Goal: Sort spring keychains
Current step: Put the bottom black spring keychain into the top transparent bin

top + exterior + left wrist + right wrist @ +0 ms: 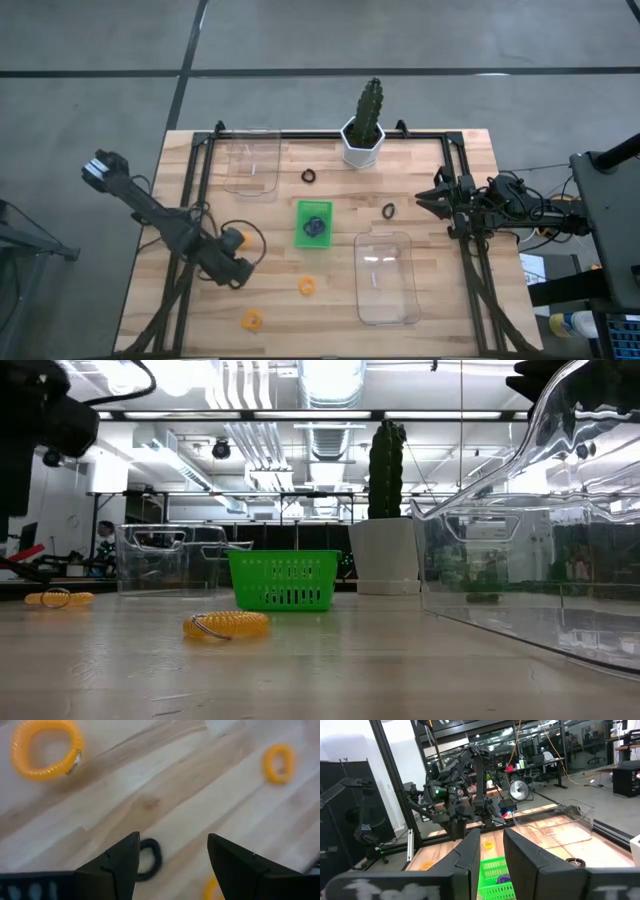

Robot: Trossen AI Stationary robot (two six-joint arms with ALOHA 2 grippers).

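My left gripper is open low over the table's near left part. In the left wrist view a black keychain lies on the wood between its fingers, close beside one of them; I cannot tell whether they touch. Orange keychains lie flat nearby, and they also show in the left wrist view. Two more black keychains lie farther back. The green tray holds a purple keychain. My right gripper waits at the right, empty, with a narrow gap between its fingers.
A clear bin stands at the far left and a larger one at the near right. A white pot with a green plant stands at the far edge. A black frame rail runs along the table's sides.
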